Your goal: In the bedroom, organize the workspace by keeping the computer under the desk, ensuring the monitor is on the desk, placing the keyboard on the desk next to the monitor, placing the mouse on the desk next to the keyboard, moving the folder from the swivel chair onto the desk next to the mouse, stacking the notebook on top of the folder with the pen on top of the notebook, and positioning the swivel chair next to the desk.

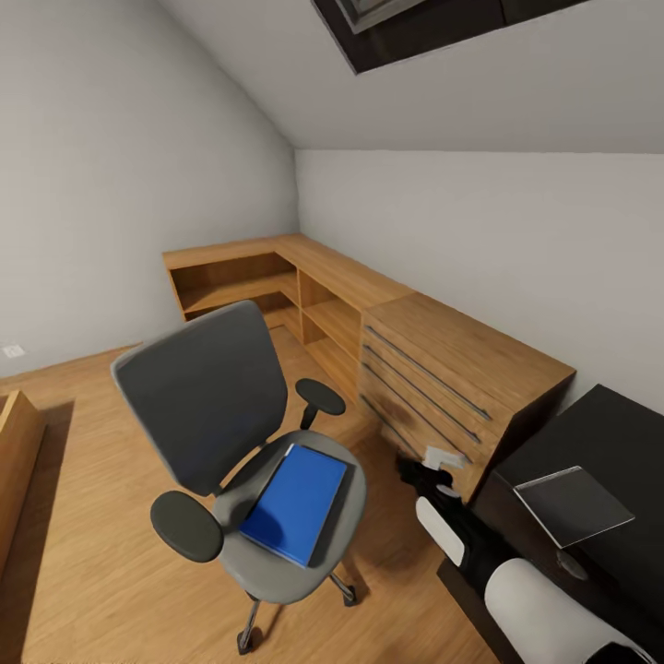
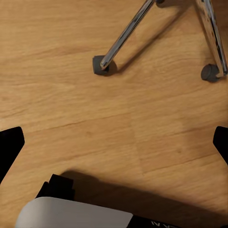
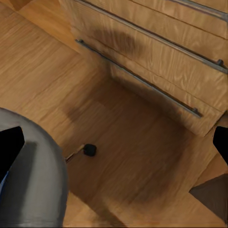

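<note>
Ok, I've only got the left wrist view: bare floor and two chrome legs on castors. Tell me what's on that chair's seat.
Observer: A blue folder lies flat on the seat of the swivel chair, nothing on top of it.
Operator: Now place the desk for me.
Observer: The desk, with its glossy black top, is at the head view's lower right, on the robot's right side.
Operator: Name what stands beside it.
Observer: A light wooden chest with long bar handles stands against the wall, right next to the desk and to the right of the chair.
</note>
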Tool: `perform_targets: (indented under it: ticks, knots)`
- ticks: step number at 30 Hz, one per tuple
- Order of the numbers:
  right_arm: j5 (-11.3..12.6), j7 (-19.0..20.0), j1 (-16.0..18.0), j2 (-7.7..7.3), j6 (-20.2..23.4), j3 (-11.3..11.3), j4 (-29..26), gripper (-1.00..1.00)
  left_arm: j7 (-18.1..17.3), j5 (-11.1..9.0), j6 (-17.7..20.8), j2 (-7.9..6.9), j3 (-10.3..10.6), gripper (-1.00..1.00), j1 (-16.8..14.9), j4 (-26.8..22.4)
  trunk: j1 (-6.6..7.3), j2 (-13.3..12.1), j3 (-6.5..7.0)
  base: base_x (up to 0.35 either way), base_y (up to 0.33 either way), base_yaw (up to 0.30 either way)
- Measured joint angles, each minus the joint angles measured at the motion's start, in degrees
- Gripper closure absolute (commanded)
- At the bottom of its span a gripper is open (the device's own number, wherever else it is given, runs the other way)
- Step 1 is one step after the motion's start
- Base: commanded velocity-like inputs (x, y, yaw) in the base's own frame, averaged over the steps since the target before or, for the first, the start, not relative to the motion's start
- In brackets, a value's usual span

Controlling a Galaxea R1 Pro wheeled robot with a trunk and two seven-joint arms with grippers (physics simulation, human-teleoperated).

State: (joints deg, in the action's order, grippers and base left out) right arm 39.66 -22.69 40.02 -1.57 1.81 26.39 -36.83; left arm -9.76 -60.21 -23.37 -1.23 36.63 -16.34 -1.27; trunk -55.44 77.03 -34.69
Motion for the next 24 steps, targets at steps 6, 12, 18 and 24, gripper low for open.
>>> perform_targets:
  ticks: [6, 12, 18, 24]
  knots:
    - [-1.22, 5.18, -0.01, 1.48, -6.23, 4.49, 8.68, -1.00, 0.00, 0.00, 0.04, -0.06, -0.04, -1.00, 0.01, 0.00, 0.00, 0.00, 0.00, 0.000, 0.000, 0.001]
    - [-1.23, 6.13, 0.00, 2.72, -11.85, 5.10, 16.04, -1.00, 0.00, 0.00, 0.07, -0.08, -0.04, -1.00, 0.02, 0.00, 0.00, 0.00, 0.00, 0.000, 0.000, 0.000]
    - [-1.36, 10.21, 0.00, 5.01, -17.36, 5.10, 27.60, -1.00, 0.21, -0.11, 0.08, -0.15, -0.08, -1.00, 0.02, 0.02, 0.00, 0.00, 0.00, 0.000, 0.000, 0.000]
    - [-1.19, 16.48, -0.08, 6.60, -18.83, 5.08, 35.61, -1.00, 0.41, -0.25, 0.33, -0.10, -0.09, -1.00, 0.01, 0.09, 0.00, 0.00, 0.00, 0.000, 0.000, 0.000]
